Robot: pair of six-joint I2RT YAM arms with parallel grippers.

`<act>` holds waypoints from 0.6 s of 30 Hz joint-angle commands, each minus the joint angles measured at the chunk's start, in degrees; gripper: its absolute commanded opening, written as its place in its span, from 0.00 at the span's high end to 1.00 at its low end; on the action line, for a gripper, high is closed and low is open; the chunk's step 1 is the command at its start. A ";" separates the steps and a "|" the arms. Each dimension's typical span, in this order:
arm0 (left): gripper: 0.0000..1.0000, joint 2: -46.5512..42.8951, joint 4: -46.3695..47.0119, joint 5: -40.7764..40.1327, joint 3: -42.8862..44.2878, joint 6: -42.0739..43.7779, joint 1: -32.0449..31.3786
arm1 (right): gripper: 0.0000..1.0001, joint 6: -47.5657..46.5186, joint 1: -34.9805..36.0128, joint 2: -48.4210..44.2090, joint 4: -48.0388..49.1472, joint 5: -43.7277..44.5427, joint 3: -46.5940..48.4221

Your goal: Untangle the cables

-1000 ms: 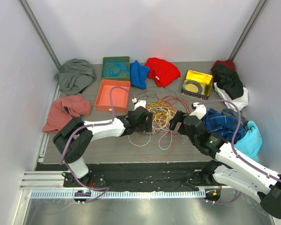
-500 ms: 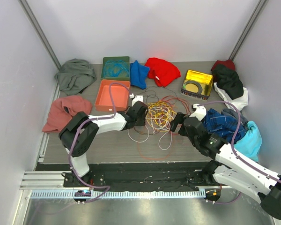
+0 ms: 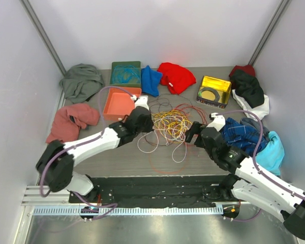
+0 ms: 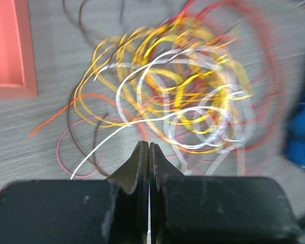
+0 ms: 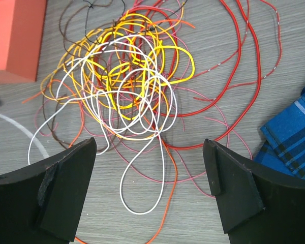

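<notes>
The cables (image 3: pixel 170 124) lie as a tangled pile of yellow, white, red, orange, pink and dark brown loops at mid-table. My left gripper (image 3: pixel 148 119) sits at the pile's left edge, next to the orange tray. In the left wrist view it (image 4: pixel 149 147) is shut, with a thin white cable caught between the jaws and the pile (image 4: pixel 178 86) blurred ahead. My right gripper (image 3: pixel 192 133) hovers at the pile's right side. The right wrist view shows it (image 5: pixel 150 145) wide open above a white loop (image 5: pixel 142 183), holding nothing.
An orange tray (image 3: pixel 119 104) and a green tray (image 3: pixel 125 72) holding blue wire sit at the back left. A yellow tin (image 3: pixel 213 90) is at the back right. Garments ring the table: grey (image 3: pixel 81 81), pink (image 3: pixel 71 119), blue (image 3: pixel 151 80), red (image 3: pixel 177 76), black (image 3: pixel 248 86), plaid (image 3: pixel 244 134).
My left gripper closed at the pile's left edge and rose. My right gripper stayed open and almost still.
</notes>
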 commanded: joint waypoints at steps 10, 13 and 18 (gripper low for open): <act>1.00 -20.68 -7.97 -1.48 22.40 12.38 -1.00 | 0.05 -3.47 -0.21 -2.57 6.05 -5.25 2.74; 1.00 -18.84 -9.02 -0.95 33.03 16.06 -1.18 | 0.06 -4.79 -0.30 -2.04 10.00 -9.29 3.36; 1.00 -14.88 -9.29 0.63 46.75 19.41 -1.18 | 0.07 -5.15 -0.04 0.86 14.93 -14.67 3.88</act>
